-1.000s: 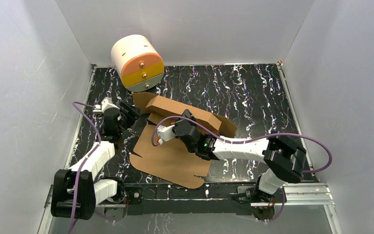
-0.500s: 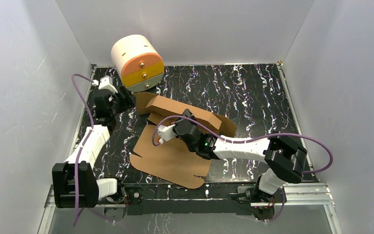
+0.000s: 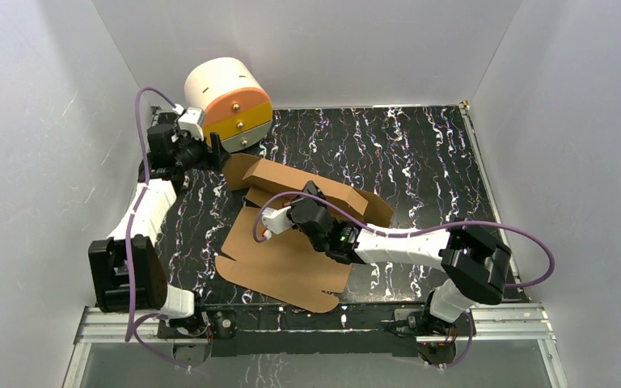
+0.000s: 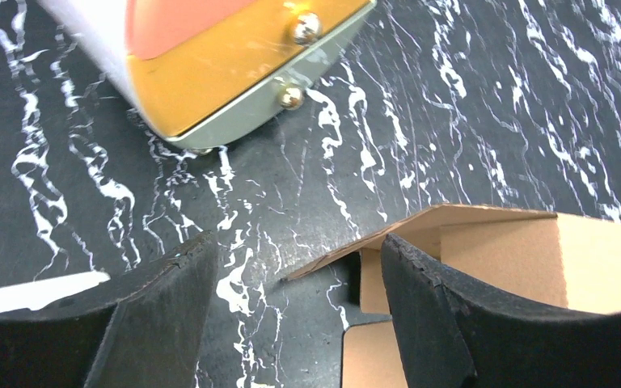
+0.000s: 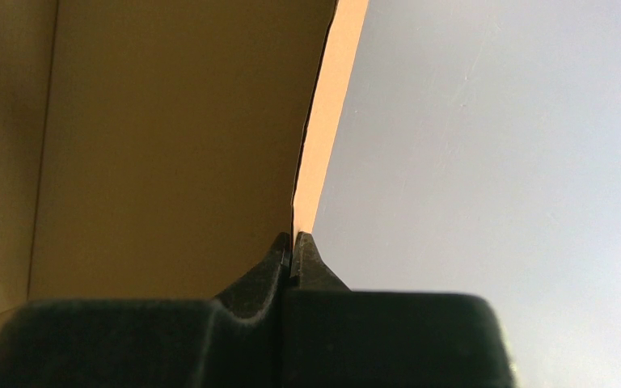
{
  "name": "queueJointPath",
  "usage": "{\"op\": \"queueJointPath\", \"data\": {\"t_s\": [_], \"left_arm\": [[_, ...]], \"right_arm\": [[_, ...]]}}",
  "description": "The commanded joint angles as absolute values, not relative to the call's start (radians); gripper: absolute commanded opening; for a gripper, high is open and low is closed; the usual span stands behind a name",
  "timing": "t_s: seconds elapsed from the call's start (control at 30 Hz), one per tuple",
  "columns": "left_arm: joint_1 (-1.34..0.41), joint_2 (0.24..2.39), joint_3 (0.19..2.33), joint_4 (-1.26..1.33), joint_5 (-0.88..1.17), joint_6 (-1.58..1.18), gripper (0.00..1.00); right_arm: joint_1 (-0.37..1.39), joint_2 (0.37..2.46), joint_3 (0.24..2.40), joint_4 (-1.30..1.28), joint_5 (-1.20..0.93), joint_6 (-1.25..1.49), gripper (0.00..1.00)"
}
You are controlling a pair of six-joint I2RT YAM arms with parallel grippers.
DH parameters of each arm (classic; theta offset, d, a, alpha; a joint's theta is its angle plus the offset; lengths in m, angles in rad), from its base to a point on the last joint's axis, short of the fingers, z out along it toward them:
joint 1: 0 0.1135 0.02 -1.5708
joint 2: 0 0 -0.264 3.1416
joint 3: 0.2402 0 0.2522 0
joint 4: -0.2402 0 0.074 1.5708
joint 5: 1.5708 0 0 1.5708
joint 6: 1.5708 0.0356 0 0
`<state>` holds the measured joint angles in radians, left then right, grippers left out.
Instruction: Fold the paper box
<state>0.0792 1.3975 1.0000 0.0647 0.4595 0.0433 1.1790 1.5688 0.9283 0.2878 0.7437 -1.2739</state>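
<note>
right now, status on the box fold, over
Right gripper shut on a raised flap edge of the paper box. Left gripper open, empty, at the box's far left corner. Box partly folded, front panel flat. Drawer cabinet close beside left gripper.

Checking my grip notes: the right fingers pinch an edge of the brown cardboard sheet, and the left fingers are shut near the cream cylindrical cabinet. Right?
Not quite: the left wrist view shows the left fingers open, gripping nothing. The rest holds: the right fingers pinch an edge of the brown cardboard sheet, and the left ones are near the cream cylindrical cabinet.
</note>
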Motion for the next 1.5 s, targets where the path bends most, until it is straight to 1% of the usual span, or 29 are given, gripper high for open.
{"op": "queueJointPath", "data": {"t_s": [0.0, 0.17, 0.2, 0.27, 0.33, 0.43, 0.53, 0.63, 0.77, 1.07, 1.3, 1.47], "left_arm": [[0.083, 1.438, 1.070, -0.039, 0.656, 0.153, 0.67], [0.083, 1.489, 1.091, -0.069, 0.689, 0.164, 0.61], [0.083, 1.495, 1.096, -0.073, 0.695, 0.164, 0.58], [0.083, 1.494, 1.093, -0.077, 0.717, 0.167, 0.48], [0.083, 1.485, 1.087, -0.079, 0.726, 0.164, 0.34], [0.083, 1.461, 1.076, -0.088, 0.723, 0.161, 0.20], [0.080, 1.432, 1.069, -0.105, 0.721, 0.161, 0.10], [0.074, 1.391, 1.056, -0.111, 0.718, 0.145, 0.03], [0.070, 1.328, 1.026, -0.113, 0.708, 0.086, 0.01], [0.059, 1.219, 0.924, -0.119, 0.720, -0.073, 0.01], [0.040, 1.169, 0.845, -0.115, 0.748, -0.185, 0.08], [0.035, 1.157, 0.807, -0.115, 0.707, -0.238, 0.11]], "right_arm": [[1.181, 1.598, 0.916, 0.117, 0.647, -1.210, 0.00], [1.181, 1.601, 0.917, 0.116, 0.650, -1.207, 0.00], [1.181, 1.601, 0.917, 0.115, 0.650, -1.207, 0.00], [1.181, 1.603, 0.919, 0.116, 0.651, -1.207, 0.00], [1.181, 1.604, 0.920, 0.116, 0.653, -1.209, 0.00], [1.181, 1.606, 0.923, 0.123, 0.658, -1.214, 0.00], [1.181, 1.610, 0.923, 0.139, 0.668, -1.226, 0.00], [1.179, 1.618, 0.925, 0.156, 0.680, -1.238, 0.00], [1.166, 1.620, 0.924, 0.183, 0.692, -1.248, 0.00], [1.130, 1.630, 0.925, 0.216, 0.702, -1.255, 0.00], [1.124, 1.638, 0.938, 0.218, 0.678, -1.254, 0.00], [1.124, 1.630, 0.970, 0.144, 0.633, -1.222, 0.00]]}}
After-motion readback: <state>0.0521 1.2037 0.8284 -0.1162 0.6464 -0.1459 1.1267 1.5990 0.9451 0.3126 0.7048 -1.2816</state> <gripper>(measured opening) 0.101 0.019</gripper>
